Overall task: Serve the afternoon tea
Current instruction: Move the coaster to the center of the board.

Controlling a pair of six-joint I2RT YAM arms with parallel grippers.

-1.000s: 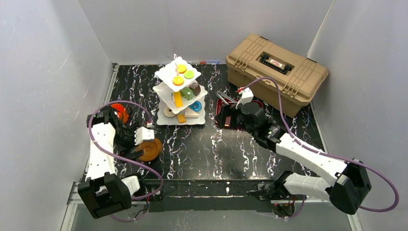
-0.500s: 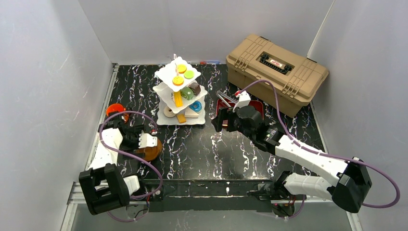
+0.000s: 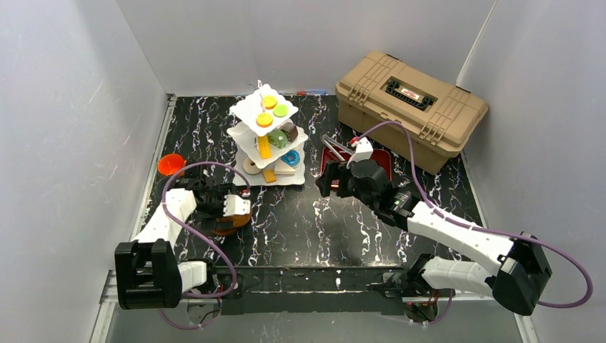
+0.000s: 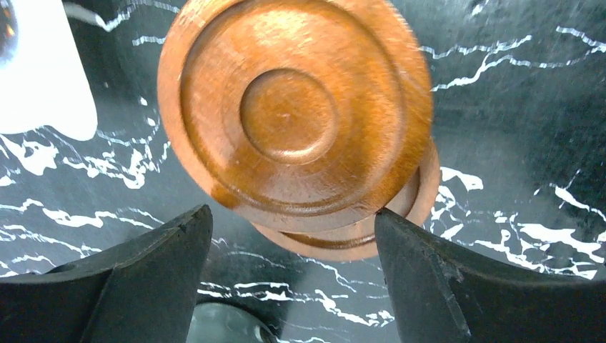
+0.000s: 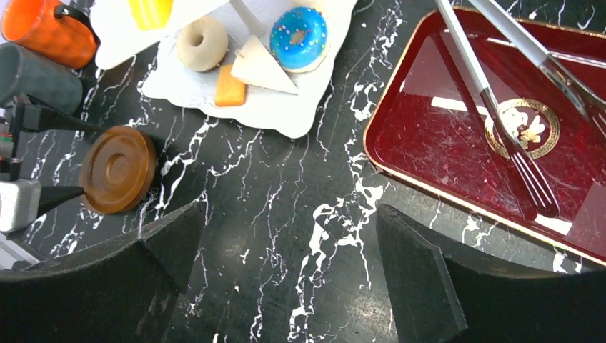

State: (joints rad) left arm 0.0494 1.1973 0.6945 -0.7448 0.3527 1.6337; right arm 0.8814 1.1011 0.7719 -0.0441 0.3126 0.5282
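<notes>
One brown saucer lies on the black marbled table with another lifted and tilted above it, also seen as saucers (image 3: 227, 223) at the left of the top view. My left gripper (image 4: 291, 214) hangs low over their near edge, open, both fingertips against the upper saucer's rim, holding it. An orange cup (image 3: 171, 164) stands by the left wall, with a dark cup (image 5: 39, 77) beside it. The white tiered stand (image 3: 269, 139) holds toy pastries, among them a blue donut (image 5: 299, 37). My right gripper (image 5: 286, 221) is open above bare table near the stand.
A red tray (image 5: 443, 143) with metal tongs (image 5: 500, 121) lies right of the stand. A tan toolbox (image 3: 411, 107) sits at the back right. White walls close in on the table's left, back and right sides.
My left arm has swung rightward and lowered its gripper over the saucers, uncovering the orange cup; its jaws have narrowed a little. The right arm has shifted slightly.
</notes>
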